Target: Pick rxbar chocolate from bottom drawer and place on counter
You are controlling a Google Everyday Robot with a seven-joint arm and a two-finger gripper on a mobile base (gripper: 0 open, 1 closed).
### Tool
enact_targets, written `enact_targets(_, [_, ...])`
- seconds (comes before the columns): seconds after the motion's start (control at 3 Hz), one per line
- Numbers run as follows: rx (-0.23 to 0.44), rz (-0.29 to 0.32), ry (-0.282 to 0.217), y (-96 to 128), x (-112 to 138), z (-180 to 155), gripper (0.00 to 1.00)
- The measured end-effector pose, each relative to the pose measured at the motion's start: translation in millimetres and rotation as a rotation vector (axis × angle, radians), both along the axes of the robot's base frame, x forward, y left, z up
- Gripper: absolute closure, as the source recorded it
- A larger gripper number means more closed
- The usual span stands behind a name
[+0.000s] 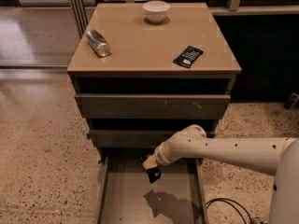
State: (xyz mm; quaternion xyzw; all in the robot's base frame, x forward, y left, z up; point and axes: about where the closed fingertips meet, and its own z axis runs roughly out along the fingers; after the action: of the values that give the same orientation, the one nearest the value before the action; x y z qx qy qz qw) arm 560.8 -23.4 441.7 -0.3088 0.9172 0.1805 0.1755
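- The gripper (152, 171) hangs over the open bottom drawer (126, 197), near its back and clear of the grey floor, where it throws a dark shadow (167, 204).
- It is clenched on a small dark item that looks to be the rxbar chocolate (154, 176), though against the dim drawer the wrapper is hard to make out.
- The white arm (224, 150) reaches in from the right, passing in front of the cabinet's lower right corner.
- The bottom drawer is pulled well out towards the camera; its thin side walls and plain flat floor are in view.
- Above it sit the middle drawer (121, 137) and the top drawer (152, 105), each with a grey-brown front, the top one marked by pale scuffs.
- The counter (140, 45) is a smooth tan top with a slight sheen.
- On the counter stand a white bowl (156, 10) at the back edge, a metal can (98, 43) lying on its side at the left, and a black packet (188, 56) with white lettering near the right front.
- The room's floor (42, 148) around the cabinet is speckled beige stone; farther back at the left it turns to a polished brown surface.
- A black cable (229, 203) curls on the floor at the lower right.
- A dark panel (266, 50) fills the space to the right of the cabinet.
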Motion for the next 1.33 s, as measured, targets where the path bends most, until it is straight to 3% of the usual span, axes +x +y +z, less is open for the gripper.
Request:
enact_targets(0.33, [-0.019, 0.01, -0.008, -0.1, 3.0, 20.9, 1.0])
enact_targets(0.67, [-0.015, 0.024, -0.051, -3.0, 11.3, 78.5, 1.0])
enact_targets(1.33, [0.029, 0.096, -0.191, 5.5, 15.8, 227.3, 1.0])
